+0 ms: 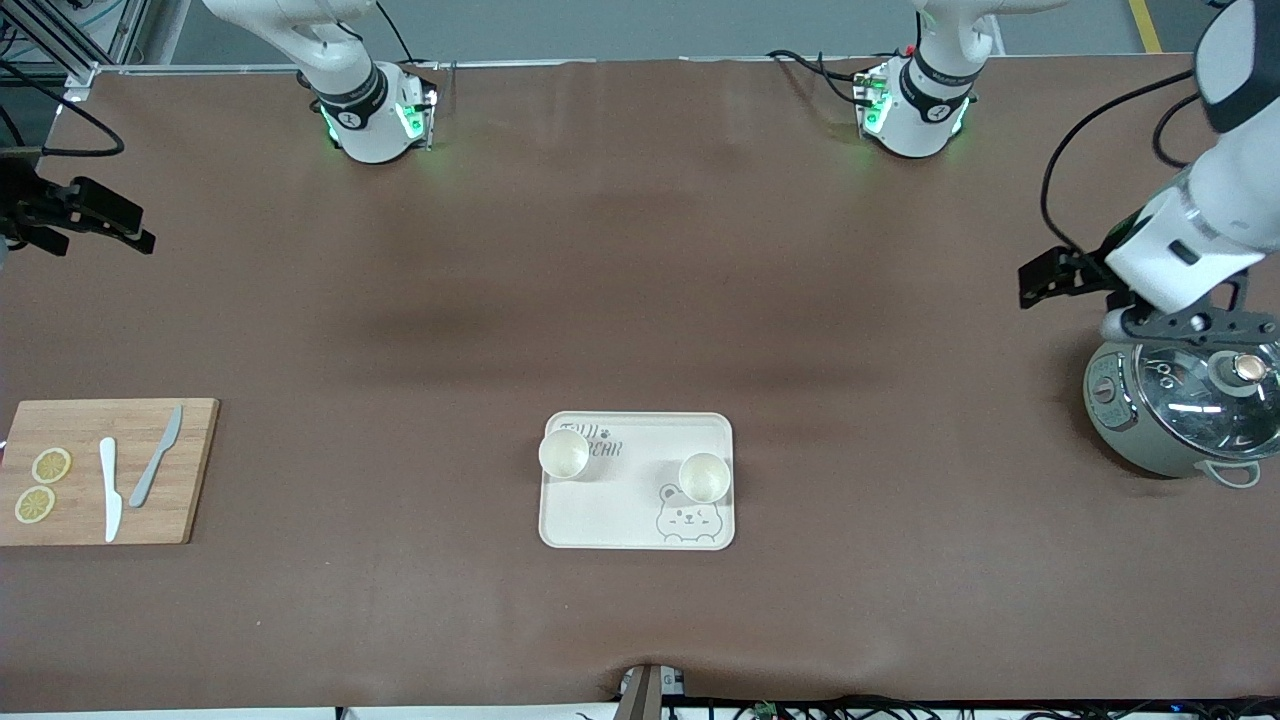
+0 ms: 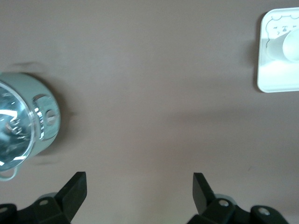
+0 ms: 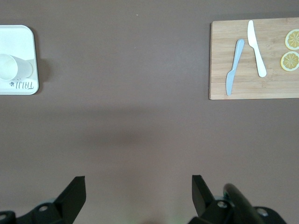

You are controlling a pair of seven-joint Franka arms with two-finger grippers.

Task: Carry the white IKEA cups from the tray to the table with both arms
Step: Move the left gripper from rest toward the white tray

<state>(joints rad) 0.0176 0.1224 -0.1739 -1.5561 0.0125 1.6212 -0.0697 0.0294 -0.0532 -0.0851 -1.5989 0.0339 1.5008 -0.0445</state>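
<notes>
Both grippers stood with fingers spread wide, holding nothing. The left gripper (image 2: 138, 186) hung over the brown table (image 1: 640, 300) at the frame's right edge, beside a round grey-green cooker (image 1: 1180, 420) with a glass lid. The right gripper (image 3: 138, 189) hung at the left edge, above a wooden board (image 1: 105, 470) bearing two knives (image 1: 130, 472) and lemon slices (image 1: 42, 485). Well apart from both, at lower centre, two smooth tapered cups (image 1: 564, 453) (image 1: 703, 477) stood on a cream rounded tray (image 1: 640, 530) printed with a bear face and small lettering.
</notes>
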